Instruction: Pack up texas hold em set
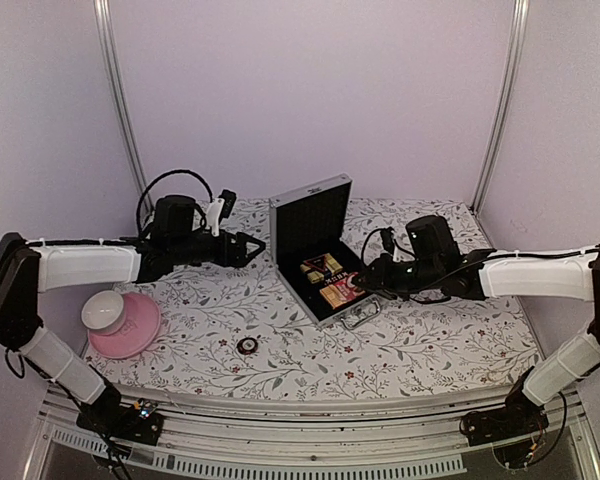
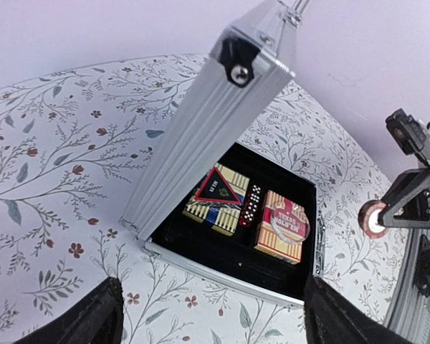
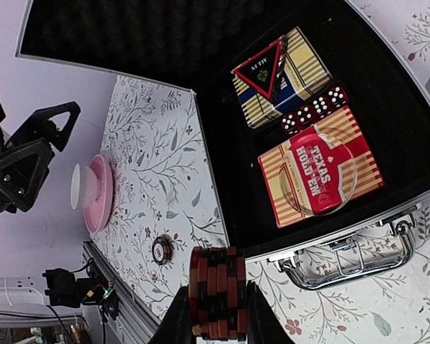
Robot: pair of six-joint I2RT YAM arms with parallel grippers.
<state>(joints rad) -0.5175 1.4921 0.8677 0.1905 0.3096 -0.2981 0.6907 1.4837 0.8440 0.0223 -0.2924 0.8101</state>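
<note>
The silver briefcase (image 1: 313, 212) stands open mid-table, lid up, black lining inside. In it lie a yellow pack (image 3: 290, 75) under a black triangular token (image 3: 261, 68), a row of red dice (image 3: 315, 109), and a red pack (image 3: 319, 172) under a clear round disc. My right gripper (image 3: 216, 315) is shut on a stack of red-and-black chips (image 3: 216, 290), held just outside the case's front rim by the metal handle (image 3: 351, 258). One loose chip (image 1: 247, 345) lies on the cloth. My left gripper (image 2: 211, 322) is open and empty, left of the case (image 2: 229, 272).
A pink plate with a white bowl (image 1: 120, 320) sits at the near left. The floral cloth (image 1: 430, 340) covers the table. White walls and metal posts (image 1: 120, 100) close the back and sides. The table's front rail (image 1: 310, 415) runs along the near edge.
</note>
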